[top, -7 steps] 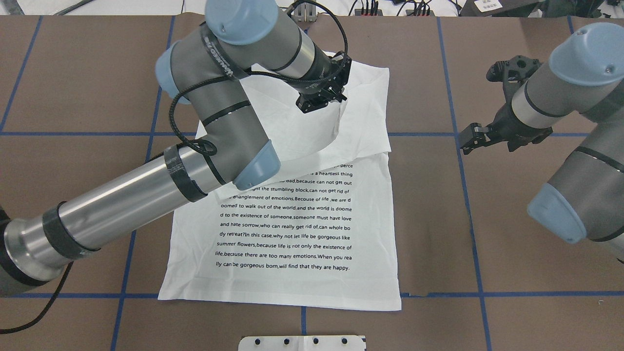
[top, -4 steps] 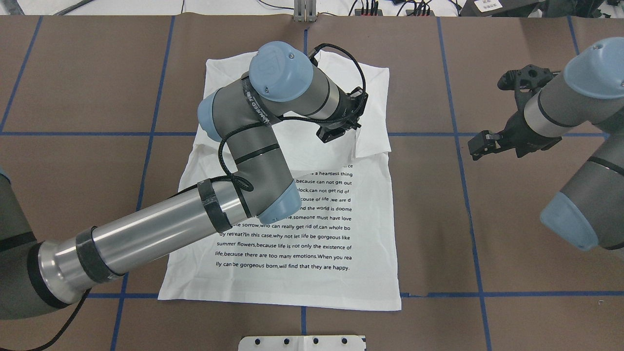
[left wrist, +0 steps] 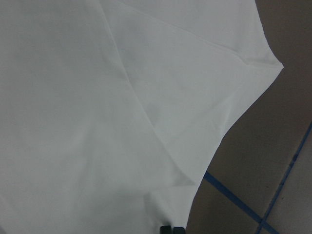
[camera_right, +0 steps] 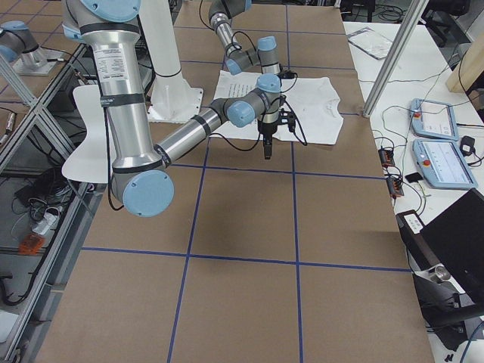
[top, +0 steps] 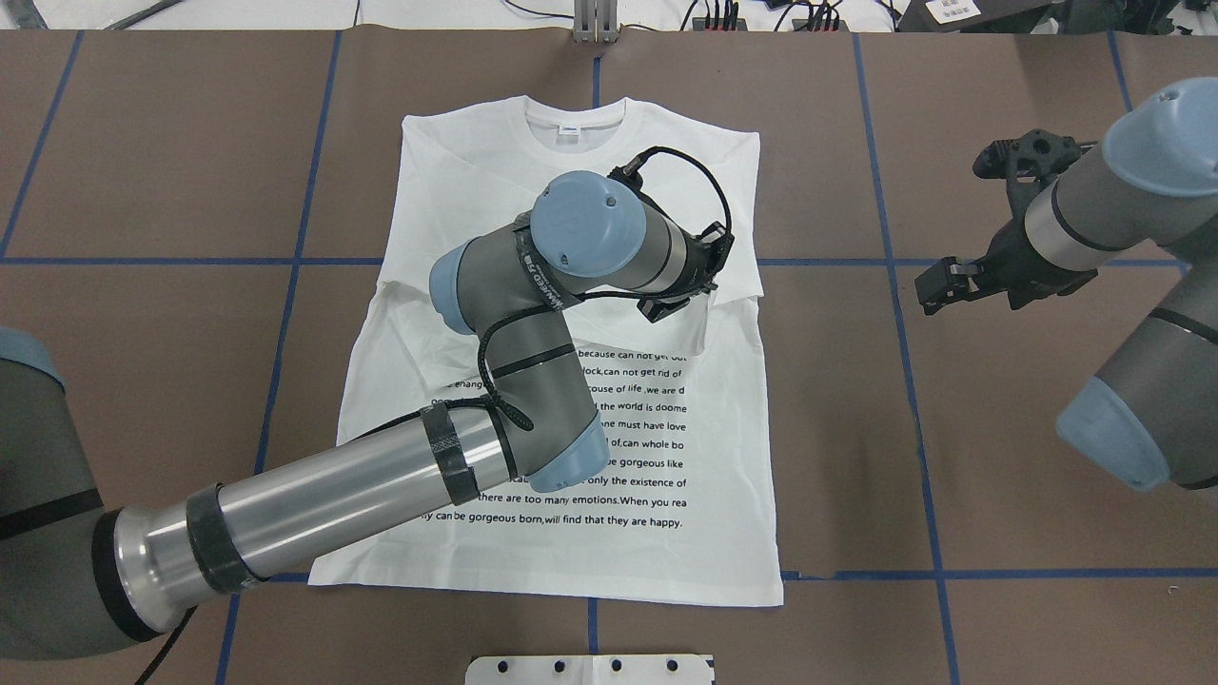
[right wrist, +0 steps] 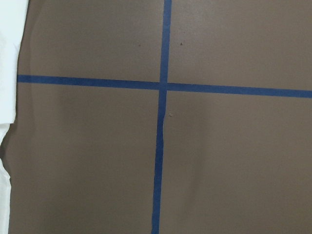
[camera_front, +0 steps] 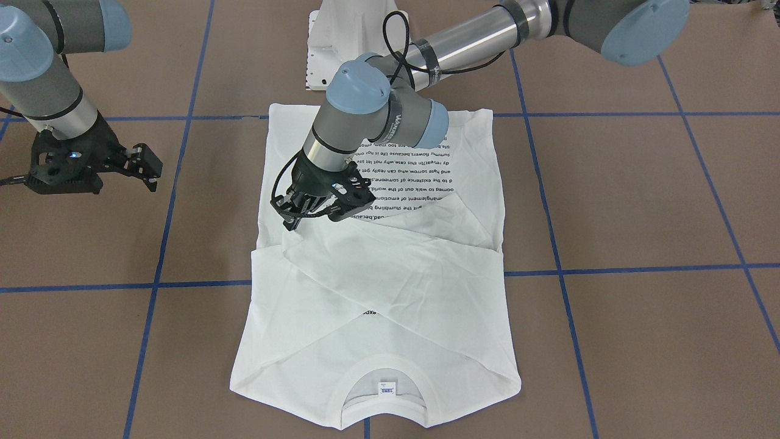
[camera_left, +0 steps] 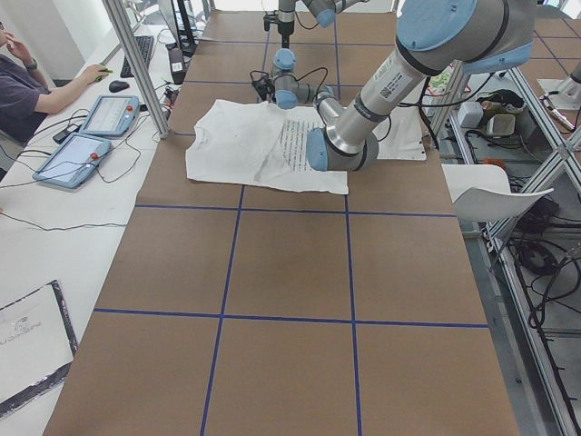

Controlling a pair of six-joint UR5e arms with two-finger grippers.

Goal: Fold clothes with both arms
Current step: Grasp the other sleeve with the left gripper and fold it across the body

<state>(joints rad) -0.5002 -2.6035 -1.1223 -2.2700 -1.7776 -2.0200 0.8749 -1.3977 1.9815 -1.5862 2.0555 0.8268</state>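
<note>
White T-shirt (top: 457,190) flat on brown tbl (top: 143,143).

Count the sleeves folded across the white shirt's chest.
2. On the white long-sleeved T-shirt, one sleeve ends at the edge near the left end effector; the other sleeve ends at the opposite edge. They cross mid-chest.

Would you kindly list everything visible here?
T-shirt: one, white with black text, mid-table, sleeves folded across.
table: one, brown, blue tape grid.
pedestal: one, white, at robot's base.
tablets: two, grey-blue, side bench.
person: one, dark top, seated there.
left arm: one, silver-grey, over the T-shirt.
left gripper: one, black, above folded sleeve; grip unclear.
right arm: one, silver-grey, beside the T-shirt.
right gripper: one, black, open over the table.
</note>
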